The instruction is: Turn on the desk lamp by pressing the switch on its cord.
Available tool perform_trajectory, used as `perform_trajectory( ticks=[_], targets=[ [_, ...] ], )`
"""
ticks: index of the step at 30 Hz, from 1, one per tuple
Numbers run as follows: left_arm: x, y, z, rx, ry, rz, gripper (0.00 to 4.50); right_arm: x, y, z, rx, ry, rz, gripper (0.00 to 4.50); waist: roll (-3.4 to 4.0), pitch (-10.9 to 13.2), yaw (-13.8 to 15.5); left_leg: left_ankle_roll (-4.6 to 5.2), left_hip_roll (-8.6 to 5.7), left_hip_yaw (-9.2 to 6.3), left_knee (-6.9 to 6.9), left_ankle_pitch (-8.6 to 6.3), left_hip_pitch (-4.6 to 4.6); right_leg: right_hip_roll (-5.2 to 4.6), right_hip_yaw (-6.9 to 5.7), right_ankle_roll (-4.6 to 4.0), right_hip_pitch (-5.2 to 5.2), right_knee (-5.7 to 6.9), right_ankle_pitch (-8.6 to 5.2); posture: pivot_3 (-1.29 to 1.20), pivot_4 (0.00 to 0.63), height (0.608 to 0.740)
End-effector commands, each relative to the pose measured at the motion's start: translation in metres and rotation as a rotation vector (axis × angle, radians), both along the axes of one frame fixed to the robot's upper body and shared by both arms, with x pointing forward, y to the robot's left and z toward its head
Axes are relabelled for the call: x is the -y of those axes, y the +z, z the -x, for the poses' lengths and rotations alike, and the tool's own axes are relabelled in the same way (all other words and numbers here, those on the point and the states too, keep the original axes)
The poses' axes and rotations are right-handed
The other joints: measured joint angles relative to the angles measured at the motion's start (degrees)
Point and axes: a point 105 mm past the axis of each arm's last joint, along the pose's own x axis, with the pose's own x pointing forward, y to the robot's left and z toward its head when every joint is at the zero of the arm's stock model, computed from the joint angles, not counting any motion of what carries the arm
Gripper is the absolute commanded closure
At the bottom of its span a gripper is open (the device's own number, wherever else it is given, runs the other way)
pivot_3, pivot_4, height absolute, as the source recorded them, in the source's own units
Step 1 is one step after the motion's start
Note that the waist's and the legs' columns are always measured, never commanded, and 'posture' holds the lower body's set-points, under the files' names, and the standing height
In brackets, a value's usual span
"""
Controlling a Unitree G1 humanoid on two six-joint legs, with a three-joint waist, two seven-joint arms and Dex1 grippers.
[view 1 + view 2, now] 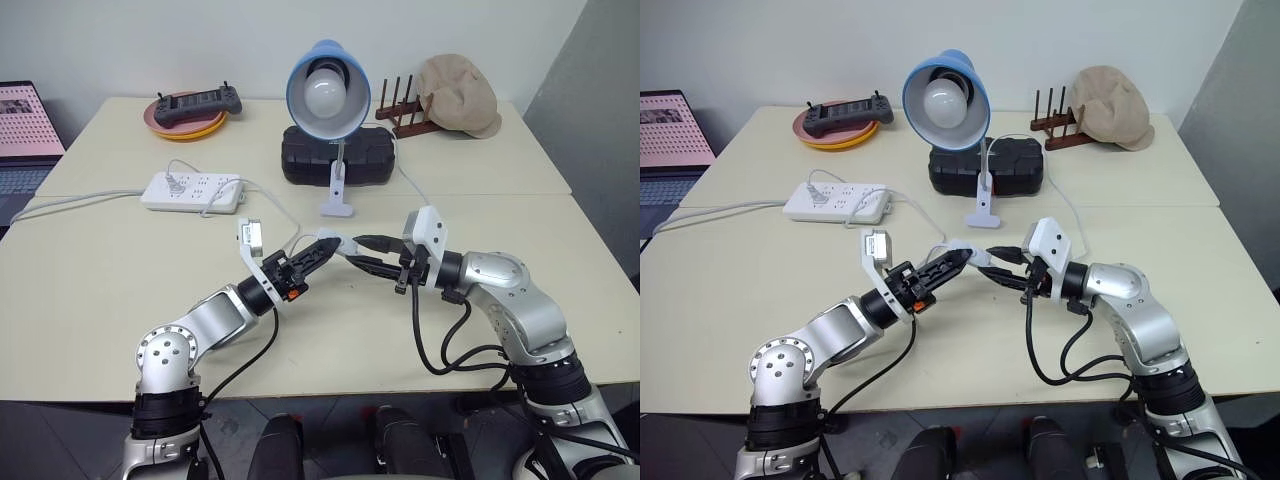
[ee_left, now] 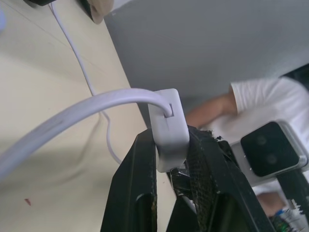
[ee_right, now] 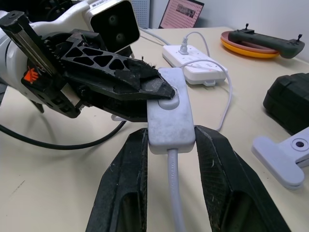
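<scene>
My right jaws (image 3: 166, 140) are clamped on the switch (image 3: 170, 121), held above the surface (image 1: 120, 300) in front of the lamp (image 1: 328, 90). My left jaws (image 1: 325, 247) have closed on its button end. The bulb looks unlit; if my left tip slides off the rocker, the press fails. An orange plate (image 1: 185, 125) holds a controller (image 1: 198, 103).

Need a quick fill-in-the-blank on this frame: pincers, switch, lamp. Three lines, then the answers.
1. Both pincers, left pincer and right pincer, are shut on the ____.
2. The desk lamp has a ____ shade.
3. The game controller rests on an orange ____.

Missing words: switch; blue; plate
</scene>
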Motion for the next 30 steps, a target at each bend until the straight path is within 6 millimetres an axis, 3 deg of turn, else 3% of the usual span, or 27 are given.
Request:
perform_trajectory(
  ticks=[1, 6, 17, 18, 22, 30],
  targets=[
    [-0.003, 0.017, 0.002, -0.012, 0.021, 0.126, 3.96, 0.000, 0.002, 0.006, 0.044, 0.014, 0.004, 3.42, 0.00, 0.0, 0.0, 0.00, 0.00, 0.00, 0.00, 0.00, -0.04, 0.00, -0.01, 0.03, 0.01, -0.10, 0.02, 0.00, 0.150, 0.740],
    [0.000, 0.020, 0.006, -0.069, 0.023, 0.203, 3.96, 0.002, 0.000, 0.006, 0.044, 0.006, 0.006, 3.42, 0.00, 0.0, 0.2, -0.03, -0.01, 0.01, 0.00, -0.02, -0.21, -0.05, -0.01, 0.11, 0.01, -0.29, 0.07, 0.00, 0.150, 0.740],
    [0.008, 0.025, 0.018, -0.059, -0.008, 0.194, 3.96, 0.004, -0.004, 0.005, 0.038, -0.003, 0.011, 3.42, 0.00, 0.0, 0.6, -0.04, -0.03, -0.02, 0.02, -0.02, -0.25, -0.06, -0.05, 0.07, -0.01, -0.31, 0.05, 0.00, 0.150, 0.740],
    [0.008, 0.027, 0.020, -0.048, -0.017, 0.194, 3.27, 0.003, -0.004, 0.005, 0.038, -0.003, 0.010, 3.42, 0.00, 0.0, 0.6, -0.04, -0.03, -0.02, 0.02, -0.02, -0.25, -0.06, -0.05, 0.07, -0.02, -0.32, 0.05, 0.00, 0.150, 0.740],
    [0.008, 0.023, 0.018, -0.055, -0.012, 0.150, 2.52, 0.002, -0.003, 0.005, 0.041, -0.001, 0.006, 3.42, 0.00, 0.0, 0.6, -0.04, -0.03, -0.02, 0.01, -0.02, -0.27, -0.06, -0.05, 0.08, -0.02, -0.35, 0.06, 0.00, 0.150, 0.740],
    [0.009, 0.024, 0.020, -0.052, -0.025, 0.148, 2.52, 0.003, -0.004, 0.004, 0.037, -0.005, 0.005, 3.42, 0.00, 0.0, 0.6, -0.04, -0.03, -0.02, 0.01, -0.02, -0.28, -0.06, -0.05, 0.05, -0.02, -0.36, 0.04, 0.00, 0.150, 0.740]
  ],
)
